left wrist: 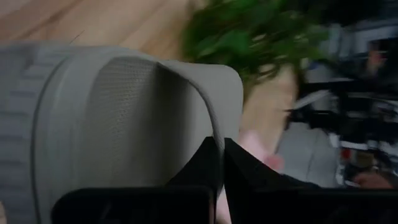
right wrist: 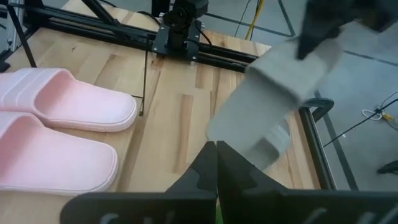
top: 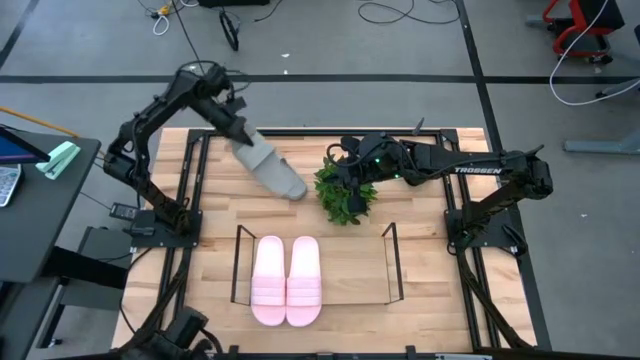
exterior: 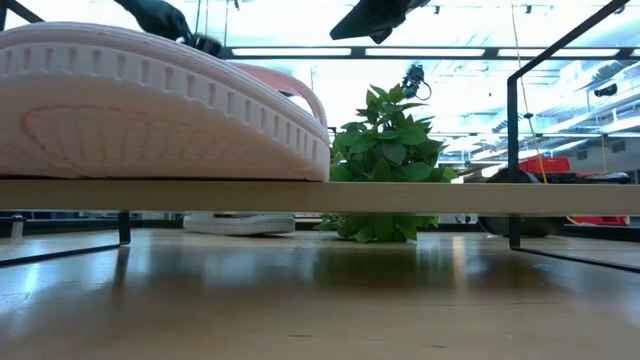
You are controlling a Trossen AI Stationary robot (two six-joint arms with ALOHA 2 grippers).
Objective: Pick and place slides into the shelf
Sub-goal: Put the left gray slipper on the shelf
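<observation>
1. Nearest the low camera, and the largest thing you'll see there, is the ribbed sole of a pale pink slide (exterior: 150, 110) lying on the shelf (exterior: 520, 160). From above, the pink pair (top: 287, 280) already fills the shelf's left half, and its right half is bare.
2. The wooden table (top: 430, 310) carries the shelf at the near edge, with the green plant (top: 345, 190) behind it, near the middle.
3. Your left gripper (top: 240, 133) has its fingers pinched shut on the strap of a grey slide (top: 272, 168). The slide hangs tilted, heel down, at the back left, just beside the plant. The second grey slide isn't clearly shown.
4. Your right gripper (right wrist: 216, 155) is closed on nothing, parked above the plant.
5. Step in hand, as I judge it: the grey slide is picked up and must be carried. Next you need to swing it clear of the plant, bring it over the shelf's bare right half, level it and set it beside the pink pair.
6. Readable writing: only "TROSSEN" on the right arm (top: 475, 170).
</observation>
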